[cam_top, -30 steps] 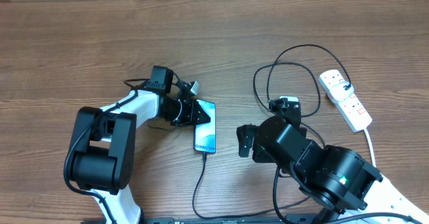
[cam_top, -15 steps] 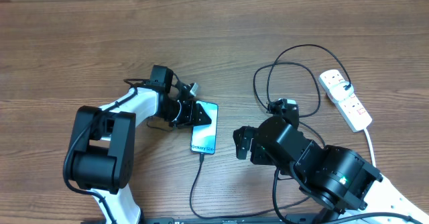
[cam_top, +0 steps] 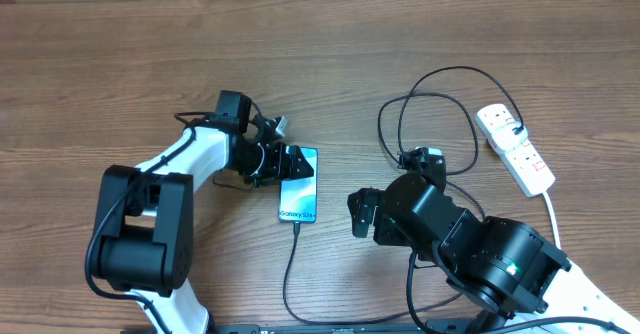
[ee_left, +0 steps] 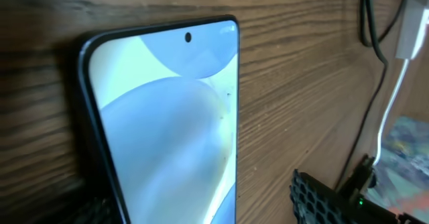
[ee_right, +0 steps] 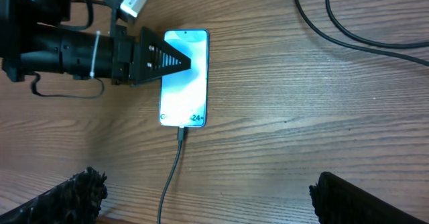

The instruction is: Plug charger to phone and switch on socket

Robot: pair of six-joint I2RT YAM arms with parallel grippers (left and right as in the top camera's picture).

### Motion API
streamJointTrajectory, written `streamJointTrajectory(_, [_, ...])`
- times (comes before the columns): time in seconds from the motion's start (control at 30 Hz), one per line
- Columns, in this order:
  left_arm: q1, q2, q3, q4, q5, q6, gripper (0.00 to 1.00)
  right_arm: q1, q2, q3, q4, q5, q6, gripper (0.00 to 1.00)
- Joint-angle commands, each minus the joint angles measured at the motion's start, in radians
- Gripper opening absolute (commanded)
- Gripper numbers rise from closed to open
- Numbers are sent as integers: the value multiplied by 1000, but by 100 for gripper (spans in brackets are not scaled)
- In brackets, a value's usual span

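**Phone wired up, left fingers let go around it**

The phone (cam_top: 299, 184) lies flat on the desk (cam_top: 100, 64), screen up and lit. Its lower end points toward the robot, which leaves that port easy to reach. The charger (cam_top: 290, 274) runs up from the desk's near edge and its tip meets that lower end, so the plug looks seated, though the joint is too small to be sure.

The left fingers (ee_right: 154, 60) sit at the phone's upper left part, probably there to steady it. One finger reaches over the screen corner. In the left wrist view, bare wood shows between the phone's long edge and the meshed pad (ee_left: 322, 197) beside it, so they stand released, straddling the phone rather than clamping it.

The right fingers (ee_right: 348, 197) are spread wide and hold nothing. They are near the phone's right side but clear of it, and of the charger.

The socket (cam_top: 515, 149) lies well apart at the far right, with its switches untouched. The right arm is likely the nearer one for that step.
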Motion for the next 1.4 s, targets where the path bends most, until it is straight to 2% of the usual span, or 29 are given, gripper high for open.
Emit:
streamJointTrajectory(0.0, [16,68,-30,-32,-327,-28,79,-3,-6,-9,-18,-1,11,100])
streamJointTrajectory(0.33, [6,68,55,-146,-432,-43,83,-3,-6,-29,-17,2,20,100])
streamJointTrajectory(0.57, [8,46,126,-262,-444,-60,82,-3,-6,-29,-2,111,186,100])
streamJointTrajectory(0.7, [8,-50,189,-322,-449,-60,83,-3,-6,-29,6,181,217,100])
streamJointTrajectory(0.87, [8,-323,216,-352,-450,-60,84,-3,-6,-29,4,187,217,100])
streamJointTrajectory(0.97, [8,-698,213,-385,-506,-60,85,-3,-6,-29,-12,187,217,100])
streamJointTrajectory(1.13, [8,-1007,187,-419,-560,-60,85,-3,-6,-29,-45,194,223,100])
streamJointTrajectory(1.3, [8,-1289,105,-436,-598,-69,86,-3,-6,-29,-94,234,296,100])
streamJointTrajectory(1.33, [8,-1330,87,-436,-602,-71,97,-3,-6,-29,-97,237,300,100])
streamJointTrajectory(1.37, [8,-1373,66,-436,-609,-79,100,-3,-6,-29,-97,239,299,100])
